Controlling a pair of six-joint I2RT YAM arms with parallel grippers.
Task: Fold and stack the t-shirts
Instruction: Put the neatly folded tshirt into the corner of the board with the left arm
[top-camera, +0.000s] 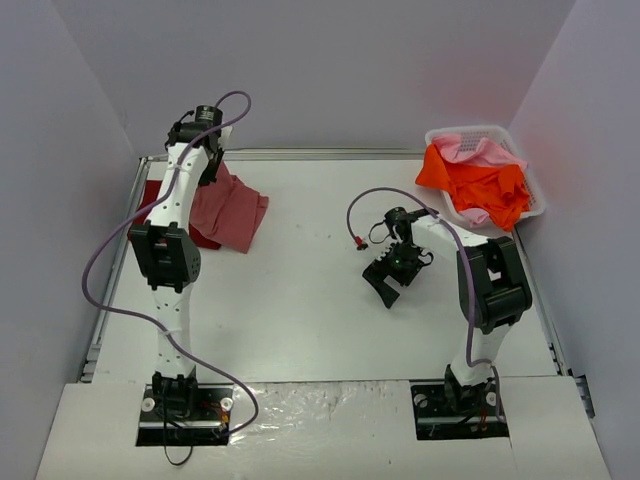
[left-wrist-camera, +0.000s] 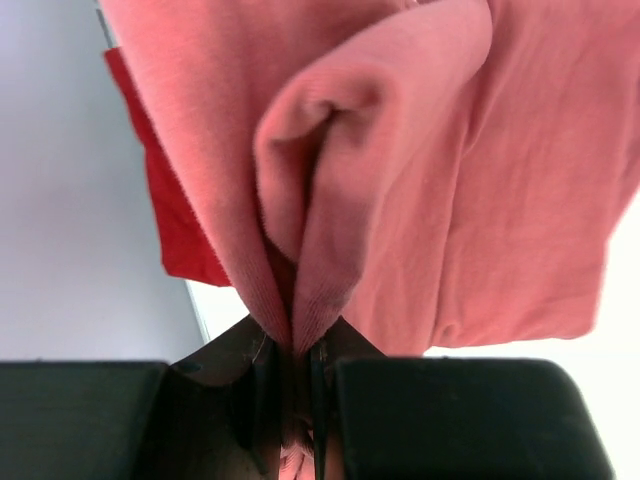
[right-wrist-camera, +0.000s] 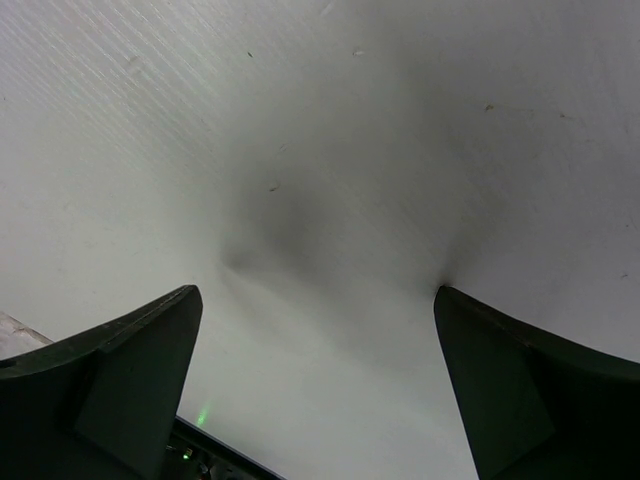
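White surface (top-camera: 300, 320), white lattice basket (top-camera: 533, 190) at its 2 o'clock corner with an orange t-shirt (top-camera: 490, 190) heaped inside, spilling over the rim toward 9 o'clock, and a light pink t-shirt (top-camera: 470, 150) bunched on its 12 o'clock side. Rose-red t-shirt (top-camera: 235, 212) sits at the surface's 10 o'clock, one end held up, the rest draping onto a dark crimson t-shirt (top-camera: 153, 192) lying partly under it. Left fingers (left-wrist-camera: 318, 390) are clamped on a pinched fold of the rose-red cloth; right fingers (right-wrist-camera: 110, 380) are spread wide, gripping nothing, low over bare surface just 3 o'clock of centre.
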